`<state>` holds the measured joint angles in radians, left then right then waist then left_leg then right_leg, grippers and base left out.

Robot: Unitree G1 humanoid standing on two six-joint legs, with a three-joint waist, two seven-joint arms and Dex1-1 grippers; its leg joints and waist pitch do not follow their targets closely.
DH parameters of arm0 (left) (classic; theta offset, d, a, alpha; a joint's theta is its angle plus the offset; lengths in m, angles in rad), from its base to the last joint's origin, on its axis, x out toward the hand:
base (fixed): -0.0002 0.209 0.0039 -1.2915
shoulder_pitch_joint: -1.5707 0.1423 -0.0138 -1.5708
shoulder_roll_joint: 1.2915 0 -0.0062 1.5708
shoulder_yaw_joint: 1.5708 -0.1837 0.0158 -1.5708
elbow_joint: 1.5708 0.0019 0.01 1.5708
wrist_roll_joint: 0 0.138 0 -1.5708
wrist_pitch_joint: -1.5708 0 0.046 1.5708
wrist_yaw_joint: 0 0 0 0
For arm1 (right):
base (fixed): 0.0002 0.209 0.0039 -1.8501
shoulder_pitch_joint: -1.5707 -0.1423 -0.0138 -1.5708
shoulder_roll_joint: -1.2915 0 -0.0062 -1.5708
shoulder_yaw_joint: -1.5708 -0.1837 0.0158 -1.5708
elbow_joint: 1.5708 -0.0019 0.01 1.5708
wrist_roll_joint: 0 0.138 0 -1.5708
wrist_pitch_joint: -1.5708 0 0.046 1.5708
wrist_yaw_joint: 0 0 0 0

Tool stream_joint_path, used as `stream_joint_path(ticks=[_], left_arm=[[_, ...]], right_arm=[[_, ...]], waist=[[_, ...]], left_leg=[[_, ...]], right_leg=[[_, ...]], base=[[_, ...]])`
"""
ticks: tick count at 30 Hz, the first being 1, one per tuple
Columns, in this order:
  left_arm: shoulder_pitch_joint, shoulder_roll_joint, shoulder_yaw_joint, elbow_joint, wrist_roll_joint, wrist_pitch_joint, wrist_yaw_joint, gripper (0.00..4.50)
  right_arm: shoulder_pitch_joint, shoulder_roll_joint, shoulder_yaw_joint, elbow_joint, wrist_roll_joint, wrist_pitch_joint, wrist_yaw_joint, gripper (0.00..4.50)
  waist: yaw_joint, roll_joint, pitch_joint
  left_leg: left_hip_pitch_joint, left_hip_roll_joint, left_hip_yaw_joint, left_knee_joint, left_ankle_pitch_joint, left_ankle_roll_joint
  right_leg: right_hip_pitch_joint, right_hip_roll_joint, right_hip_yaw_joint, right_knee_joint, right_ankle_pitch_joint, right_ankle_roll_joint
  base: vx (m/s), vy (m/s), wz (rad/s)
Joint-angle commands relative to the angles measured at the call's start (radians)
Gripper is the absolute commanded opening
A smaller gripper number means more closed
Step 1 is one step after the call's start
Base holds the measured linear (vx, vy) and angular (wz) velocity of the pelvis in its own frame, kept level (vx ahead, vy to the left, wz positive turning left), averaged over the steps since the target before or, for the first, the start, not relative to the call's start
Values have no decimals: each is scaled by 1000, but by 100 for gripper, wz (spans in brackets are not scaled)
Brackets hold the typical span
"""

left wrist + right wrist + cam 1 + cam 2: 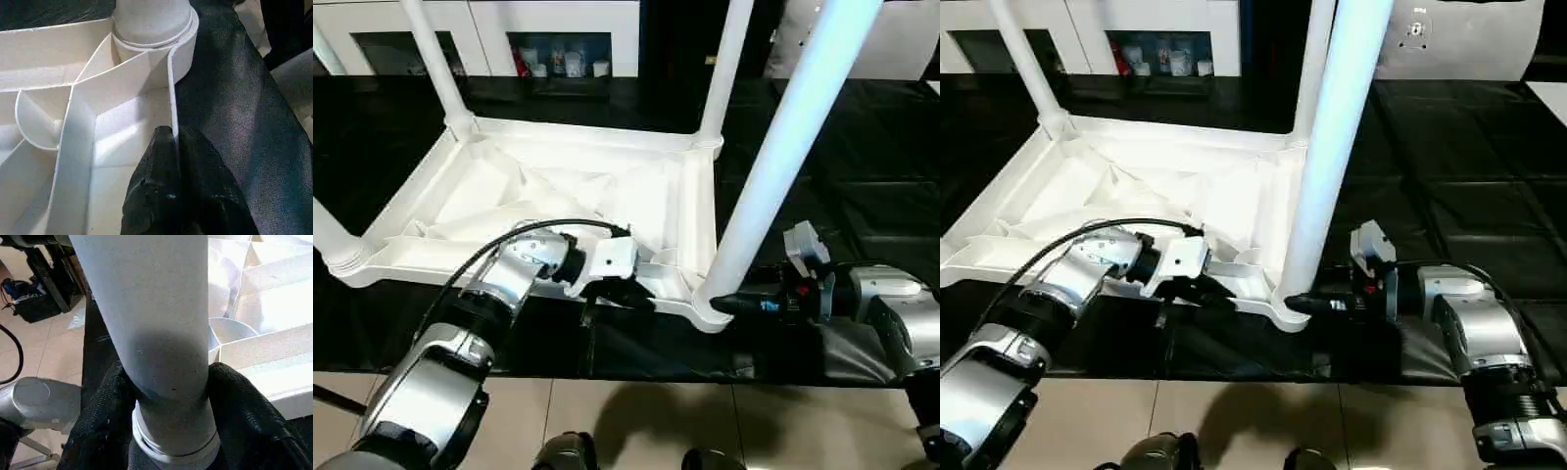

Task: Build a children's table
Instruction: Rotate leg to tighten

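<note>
Clearly everything turns on the near-right white tapered plastic tube leg (783, 147), its long axis rising toward 1 o'clock from the round corner socket (710, 311) of the upturned white plastic tabletop (558, 196) on the black-covered worktop (862, 166). Right claw (171, 396) grips its base; left claw (176, 142) pinches the tabletop's rim at the socket's 9 o'clock.

black worktable cover (862, 147) | white cabinets (558, 20) | tiled floor (636, 421)
</note>
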<state>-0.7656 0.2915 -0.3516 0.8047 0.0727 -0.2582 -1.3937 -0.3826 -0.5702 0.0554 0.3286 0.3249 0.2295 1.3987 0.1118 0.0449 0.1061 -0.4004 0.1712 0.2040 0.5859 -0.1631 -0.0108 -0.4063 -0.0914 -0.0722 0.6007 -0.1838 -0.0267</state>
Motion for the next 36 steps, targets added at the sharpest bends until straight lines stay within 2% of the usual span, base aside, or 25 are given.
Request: stream_joint_path(ticks=[1,2,3,4,5,6,7,8,10,11,12,15,17,19,20,21,22,24,25,26,28,29,30,34,36], left_arm=[[0,-4,-33,-10,15,6,-31,0],[-1,-9,-29,-9,14,25,-18,0],[-2,-17,-24,-9,15,54,3,0],[-3,-23,-21,-8,16,73,17,0],[-5,-32,-17,-7,16,99,37,0],[-6,-42,-14,-7,15,118,52,0],[-7,-60,-10,-11,16,149,83,0],[-7,-60,-10,-11,16,149,83,0],[-15,-98,-4,-9,29,218,163,0],[-18,-107,-2,-7,32,232,180,0],[-25,-125,2,-1,36,253,216,0],[-51,-182,21,26,42,314,327,0],[-73,-231,39,43,39,364,408,0],[-104,-294,61,72,41,406,511,0],[-115,-313,66,85,45,410,547,0],[-121,-325,70,91,50,416,574,0],[-134,-343,73,105,58,411,612,0],[-144,-359,78,116,61,408,639,0],[-151,-367,84,122,63,411,657,0],[-154,-369,84,125,68,410,668,0],[-159,-368,86,136,78,414,690,0],[-159,-368,86,136,78,414,690,0],[-158,-359,90,142,82,411,695,0],[-148,-326,82,151,96,388,688,0],[-140,-300,76,156,104,353,668,0]], right_arm=[[10,7,4,-36,37,20,0,194],[18,11,3,-46,42,27,-7,194],[22,22,0,-48,35,31,-38,194],[23,30,-3,-49,29,35,-60,193],[21,43,-4,-43,10,41,-107,193],[17,57,-3,-37,-16,39,-156,193],[6,90,-5,-24,-50,69,-257,193],[6,90,-5,-24,-50,69,-257,193],[-7,163,-15,-24,-67,104,-385,192],[-13,180,-19,-20,-71,121,-420,191],[-22,210,-16,-14,-88,134,-476,191],[-54,284,-21,36,-141,144,-648,191],[-96,338,-44,114,-185,133,-822,191],[-156,392,-71,222,-243,111,-1045,191],[-171,412,-89,249,-231,102,-1081,191],[-180,429,-104,262,-224,100,-1105,191],[-191,450,-114,276,-222,88,-1130,191],[-193,465,-123,275,-227,74,-1149,191],[-192,475,-135,273,-219,63,-1148,245],[-189,478,-142,270,-211,55,-1140,259],[-182,475,-149,259,-195,31,-1120,269],[-182,475,-149,259,-195,31,-1120,281],[-167,457,-151,235,-189,17,-1103,302],[-134,404,-168,195,-177,-25,-1059,314],[-111,359,-189,173,-167,-48,-1008,338]], waist=[[-1,-13,-79],[-1,-14,-79],[1,-6,-77],[0,-10,-76],[-2,-8,-74],[-5,-10,-69],[-7,-10,-67],[-13,-3,-59],[-22,-4,-53],[-30,-6,-52],[-36,-7,-53],[-52,-6,-53],[-65,-3,-51],[-74,-6,-53],[-81,-2,-53],[-82,1,-55],[-82,-2,-56],[-78,-2,-62],[-77,-3,-65],[-73,-4,-68],[-69,-3,-69],[-60,-3,-71],[-55,-3,-70],[-47,-3,-67],[-44,-1,-64]], left_leg=[[27,70,-32,-62,-172,115],[28,70,-32,-62,-172,114],[29,71,-33,-62,-177,112],[29,71,-33,-64,-186,108],[28,71,-33,-65,-194,102],[27,70,-34,-70,-219,87],[28,69,-35,-73,-239,76],[35,69,-37,-79,-299,46],[40,67,-45,-84,-366,8],[38,66,-49,-88,-384,-8],[38,65,-52,-90,-389,-12],[39,62,-53,-92,-399,-28],[44,59,-53,-89,-423,-37],[41,56,-55,-89,-425,-39],[40,55,-54,-90,-422,-42],[42,55,-54,-90,-425,-39],[43,53,-50,-89,-419,-28],[40,54,-45,-89,-369,-5],[38,54,-40,-88,-329,17],[40,55,-38,-86,-307,36],[35,52,-36,-82,-265,57],[38,54,-32,-79,-235,70],[31,54,-34,-80,-211,84],[34,57,-34,-82,-228,90],[34,58,-35,-85,-251,87]], right_leg=[[50,-75,46,-62,-116,-272],[51,-75,46,-62,-115,-272],[48,-76,47,-64,-121,-271],[49,-76,47,-66,-129,-271],[48,-77,47,-68,-147,-268],[47,-76,46,-73,-199,-259],[47,-77,46,-77,-239,-250],[42,-77,46,-88,-328,-232],[42,-83,47,-99,-447,-198],[42,-82,47,-100,-479,-184],[43,-82,47,-102,-490,-170],[38,-80,46,-103,-478,-167],[29,-79,46,-107,-495,-167],[32,-80,45,-109,-493,-160],[29,-76,45,-107,-471,-164],[29,-76,45,-109,-464,-163],[29,-74,46,-112,-434,-165],[36,-73,49,-108,-341,-181],[39,-69,49,-103,-272,-196],[39,-69,49,-102,-239,-209],[44,-74,49,-102,-221,-220],[42,-72,49,-100,-181,-228],[48,-71,47,-94,-157,-233],[46,-72,46,-97,-183,-226],[48,-72,46,-101,-217,-213]], base=[[0,0,0],[0,0,0],[0,0,0],[0,0,0],[0,0,0],[0,0,0],[0,0,0],[0,0,0],[0,0,0],[0,0,0],[0,0,0],[0,0,0],[0,0,0],[0,0,0],[0,0,0],[0,0,0],[0,0,0],[0,0,0],[0,0,0],[0,0,0],[0,0,0],[0,0,0],[0,0,0],[0,0,0],[0,0,0]])
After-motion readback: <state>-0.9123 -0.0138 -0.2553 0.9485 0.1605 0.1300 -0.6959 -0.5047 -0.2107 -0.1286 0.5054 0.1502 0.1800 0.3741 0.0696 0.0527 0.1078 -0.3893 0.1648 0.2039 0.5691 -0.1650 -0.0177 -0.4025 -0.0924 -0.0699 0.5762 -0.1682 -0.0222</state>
